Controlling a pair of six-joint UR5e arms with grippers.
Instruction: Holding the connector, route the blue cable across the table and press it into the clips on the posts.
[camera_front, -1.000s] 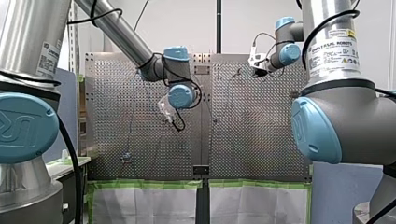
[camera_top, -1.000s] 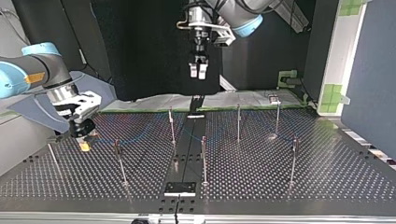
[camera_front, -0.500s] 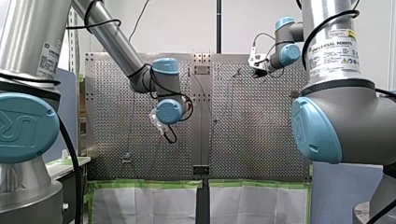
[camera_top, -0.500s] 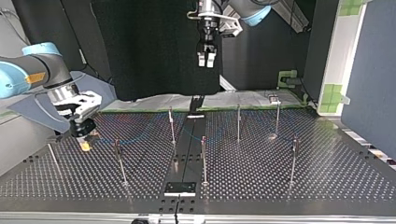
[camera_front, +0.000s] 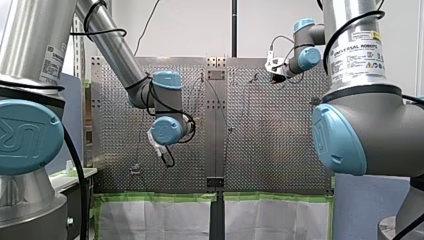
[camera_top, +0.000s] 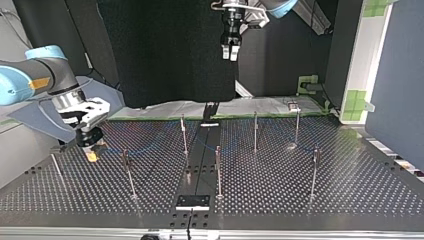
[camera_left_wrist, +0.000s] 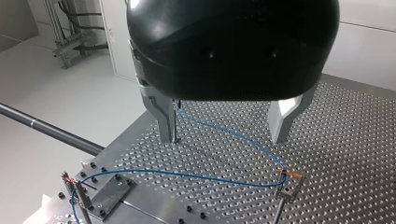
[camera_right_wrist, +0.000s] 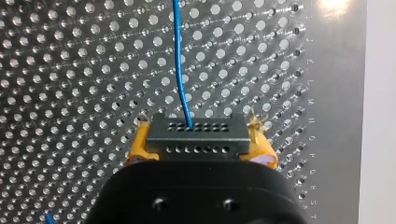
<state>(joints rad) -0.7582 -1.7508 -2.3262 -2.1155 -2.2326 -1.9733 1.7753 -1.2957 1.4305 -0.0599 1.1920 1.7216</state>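
Two arms work over the perforated tabletop (camera_top: 310, 200). My right gripper (camera_top: 91, 149) is low at the top view's left, close to the surface. Its yellow fingers (camera_right_wrist: 137, 149) are closed on the connector (camera_right_wrist: 196, 137), a dark block with rows of small holes. The blue cable (camera_right_wrist: 181, 70) enters this block and runs straight away from the gripper over the holes of the tabletop.

My left gripper (camera_top: 230, 52) hangs high above the tabletop, near the top view's middle, and holds nothing. In the left wrist view its two metal fingers (camera_left_wrist: 166, 119) stand wide apart. Below them the cable makes a long loose curve over the tabletop. It reaches the clip on one post (camera_left_wrist: 286, 186) (a short orange piece shows there) and then goes across to a second post (camera_left_wrist: 77, 191), beside a flat plate (camera_left_wrist: 109, 193). Several thin posts stand upright across the tabletop in the top view, well apart from each other.
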